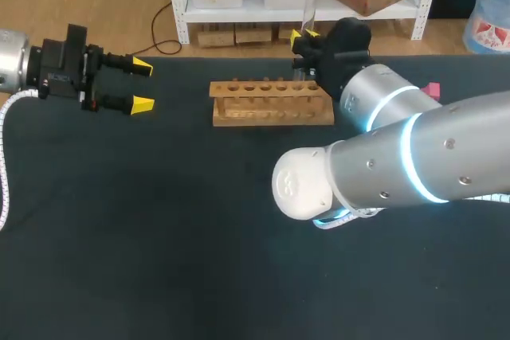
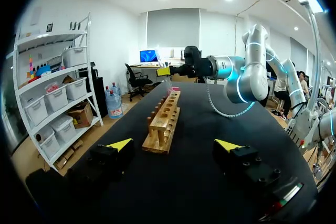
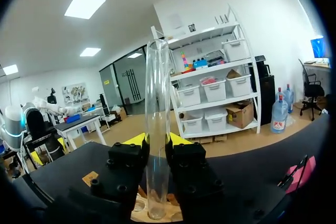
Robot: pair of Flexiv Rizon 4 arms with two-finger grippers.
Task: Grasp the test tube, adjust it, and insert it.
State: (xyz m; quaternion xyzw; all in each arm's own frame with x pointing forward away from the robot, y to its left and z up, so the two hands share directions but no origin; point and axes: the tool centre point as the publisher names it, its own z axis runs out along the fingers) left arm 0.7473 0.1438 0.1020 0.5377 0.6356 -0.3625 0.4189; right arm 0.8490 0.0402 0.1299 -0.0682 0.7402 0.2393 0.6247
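1. The test tube (image 3: 157, 129) is clear glass with an open, slightly flared mouth. It stands upright and looks empty.
2. In the head view the test tube (image 1: 308, 17) shows as a faint pale sliver above the yellow tips. Its lower part shows there below the right fingers.
3. Its rounded lower end sits just over the wooden rack (image 3: 170, 214). I cannot tell whether it has entered a hole or only hangs above one.
4. The right fingers (image 3: 181, 153) are closed on the tube from both sides, gripping its lower half. Most of its length stands free above them.
5. From overhead, the right fingers (image 1: 297, 36) are at the rack's right end, near the desk's far edge.
6. The rack (image 1: 271, 103) has a row of holes along its top bar. The rightmost ones are partly covered by the wrist.
7. A pink object (image 1: 431, 89) lies beyond the right arm (image 1: 414, 157), mostly hidden by it.
8. The left fingers (image 1: 142, 104) are spread wide apart and hold nothing. They are well to the left of the rack, pointing towards it.
9. From the left wrist, the left fingers (image 2: 119, 144) frame the rack (image 2: 164, 124) end-on, with bare desk between them.
10. The black desk (image 1: 159, 236) is open in front of the rack and along its left side.
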